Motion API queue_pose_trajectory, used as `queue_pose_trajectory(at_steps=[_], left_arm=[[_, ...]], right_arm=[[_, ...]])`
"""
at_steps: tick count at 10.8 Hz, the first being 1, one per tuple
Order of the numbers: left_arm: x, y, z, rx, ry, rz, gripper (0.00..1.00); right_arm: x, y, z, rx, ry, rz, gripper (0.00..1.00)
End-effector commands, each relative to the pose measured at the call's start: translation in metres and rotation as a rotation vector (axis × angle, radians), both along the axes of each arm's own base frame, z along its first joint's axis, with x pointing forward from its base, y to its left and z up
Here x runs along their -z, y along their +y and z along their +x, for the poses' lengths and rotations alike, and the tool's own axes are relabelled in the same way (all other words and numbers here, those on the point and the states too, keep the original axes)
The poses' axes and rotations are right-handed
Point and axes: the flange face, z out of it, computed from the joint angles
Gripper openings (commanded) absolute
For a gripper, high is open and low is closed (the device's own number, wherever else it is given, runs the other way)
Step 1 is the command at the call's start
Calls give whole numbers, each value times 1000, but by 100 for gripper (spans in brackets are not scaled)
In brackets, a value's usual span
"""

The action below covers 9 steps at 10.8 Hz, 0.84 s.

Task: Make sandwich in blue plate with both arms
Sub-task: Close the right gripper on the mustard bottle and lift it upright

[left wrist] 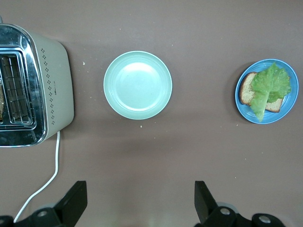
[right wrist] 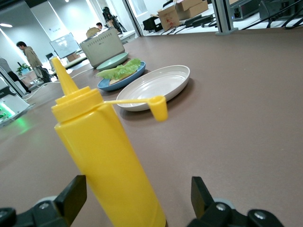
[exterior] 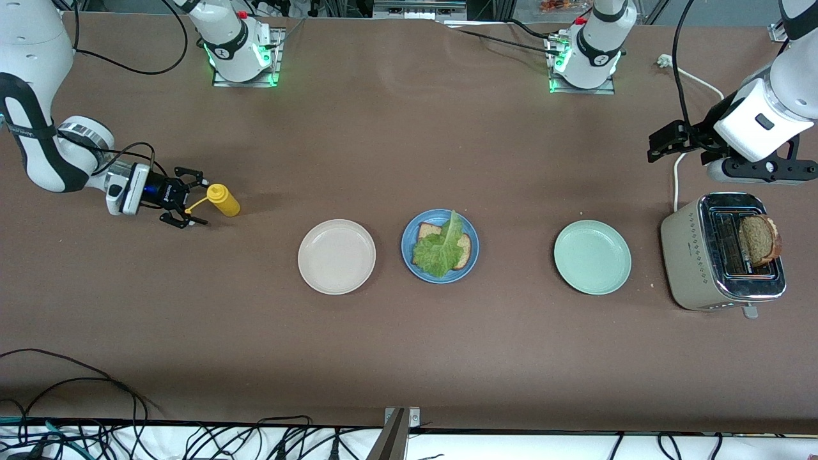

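Sandwich (exterior: 441, 249) half built on blue plate (exterior: 409, 253) mid-tabletop, lettuce over one slice; second slice (exterior: 759, 239) in toaster (exterior: 687, 255); left gripper (exterior: 664, 142) above, right gripper (exterior: 185, 206) at mustard bottle (exterior: 223, 200), jaws apart, empty.

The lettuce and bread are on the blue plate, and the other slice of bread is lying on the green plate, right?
Not quite. The lettuce and a bread slice are on the blue plate, but the pale green plate has nothing on it. The other slice of bread is sticking up out of the toaster. The front view shows this.
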Motion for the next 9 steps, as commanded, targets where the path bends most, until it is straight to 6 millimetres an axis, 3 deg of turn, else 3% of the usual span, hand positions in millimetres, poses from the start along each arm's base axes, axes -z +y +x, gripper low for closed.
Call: queue_pose_trajectory(at_steps=[1, 6, 9], left_arm=[[-5, 1, 3, 7, -14, 7, 100], [-5, 0, 3, 8, -12, 7, 100], [-5, 1, 3, 7, -12, 7, 100]], right_arm=[[13, -7, -7, 13, -7, 69, 98], [16, -11, -7, 6, -16, 90, 98], [29, -14, -17, 17, 9, 130, 98]])
